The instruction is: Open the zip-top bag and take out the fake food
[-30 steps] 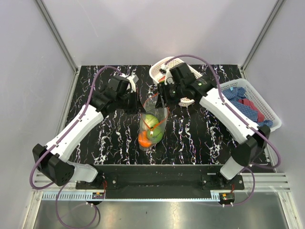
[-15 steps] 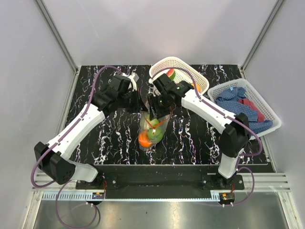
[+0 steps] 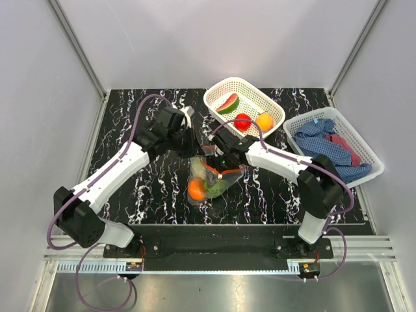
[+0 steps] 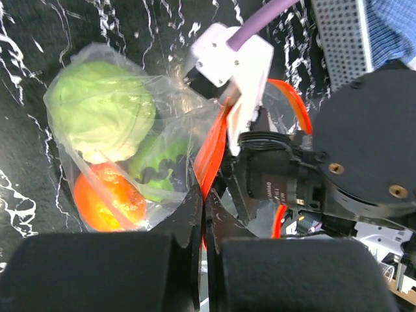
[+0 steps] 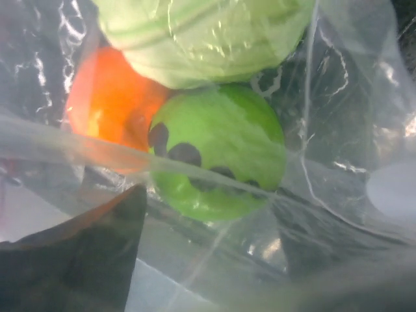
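The clear zip-top bag (image 3: 212,177) lies mid-table with its orange-red zip strip (image 4: 211,153) pulled open. Inside are a pale green cabbage (image 4: 101,114), an orange ball (image 4: 107,198) and a dark-spotted green fruit (image 5: 221,153). My left gripper (image 4: 203,198) is shut on the zip strip at the bag's mouth; it also shows in the top view (image 3: 194,151). My right gripper (image 3: 218,160) is inside the bag's mouth, open, with its fingers (image 5: 84,260) spread just short of the green fruit. The orange ball (image 5: 110,107) lies left of the fruit and the cabbage behind it.
A white lattice basket (image 3: 215,95) at the back holds a watermelon slice (image 3: 227,104), a red tomato (image 3: 242,121) and an orange ball (image 3: 264,121). A second white basket (image 3: 372,159) at the right holds blue and red cloths (image 3: 331,140).
My right gripper has come from beside the back basket down into the bag's mouth. The left gripper has kept its hold on the strip, and the bag has sagged lower.
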You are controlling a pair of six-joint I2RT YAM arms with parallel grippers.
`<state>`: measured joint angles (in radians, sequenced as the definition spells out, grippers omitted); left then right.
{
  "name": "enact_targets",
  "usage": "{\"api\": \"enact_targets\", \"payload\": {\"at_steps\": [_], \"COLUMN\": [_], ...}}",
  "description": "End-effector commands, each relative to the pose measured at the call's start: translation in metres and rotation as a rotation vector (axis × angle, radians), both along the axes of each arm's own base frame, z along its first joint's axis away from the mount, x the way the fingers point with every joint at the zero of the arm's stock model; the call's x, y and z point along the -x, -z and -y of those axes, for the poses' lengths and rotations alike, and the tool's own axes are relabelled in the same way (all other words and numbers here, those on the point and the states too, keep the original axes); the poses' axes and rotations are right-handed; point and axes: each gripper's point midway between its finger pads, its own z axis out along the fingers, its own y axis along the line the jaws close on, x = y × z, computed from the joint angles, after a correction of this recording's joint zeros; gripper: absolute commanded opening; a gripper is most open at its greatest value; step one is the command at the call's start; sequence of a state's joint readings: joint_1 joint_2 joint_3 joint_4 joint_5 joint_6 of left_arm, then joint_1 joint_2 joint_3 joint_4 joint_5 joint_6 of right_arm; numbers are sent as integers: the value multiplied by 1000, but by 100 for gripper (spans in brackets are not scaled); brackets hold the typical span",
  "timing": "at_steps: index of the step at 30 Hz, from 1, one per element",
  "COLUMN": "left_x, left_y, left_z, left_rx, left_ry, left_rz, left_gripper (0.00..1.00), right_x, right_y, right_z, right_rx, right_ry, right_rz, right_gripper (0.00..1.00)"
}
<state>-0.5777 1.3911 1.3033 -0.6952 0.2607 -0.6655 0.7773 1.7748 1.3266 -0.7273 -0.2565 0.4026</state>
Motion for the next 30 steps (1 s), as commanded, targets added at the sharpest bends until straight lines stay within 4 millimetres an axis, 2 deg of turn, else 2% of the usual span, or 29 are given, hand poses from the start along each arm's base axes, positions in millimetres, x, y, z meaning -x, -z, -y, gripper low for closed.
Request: {"api": "enact_targets", "payload": {"at_steps": [1,7,15,16,20,21,24,27,30], "left_x": [-4,1,10,10,13,14,16,16,14], "left_y": [8,20,26,26,31,32,33,31,27], "left_z": [9,11,13,13,8,7,5,3,1], "left_rx": [29,33,34,33,14,11,-1,-15,-34], "left_ry": [-1,3,24,26,34,36,47,55,60], "left_rz": [6,-20,-35,-33,-24,-24,-24,-11,8], "left_gripper": [0,0,0,0,0,0,0,0,0], "right_x": [-9,-22,-40,-39,-34,-30,-27,-29,-28], "right_y": [-5,2,14,16,12,11,-6,-41,-66], "right_z": [-7,-13,-15,-15,-15,-14,-8,-1,4], "right_rx": [-62,-108,-103,-99,-123,-126,-146,-183,-208], "right_ry": [17,40,86,86,78,76,89,105,110], "right_rz": [81,159,232,227,210,204,236,314,356], "right_gripper": [88,100,99,97,72,63,47,39,36]}}
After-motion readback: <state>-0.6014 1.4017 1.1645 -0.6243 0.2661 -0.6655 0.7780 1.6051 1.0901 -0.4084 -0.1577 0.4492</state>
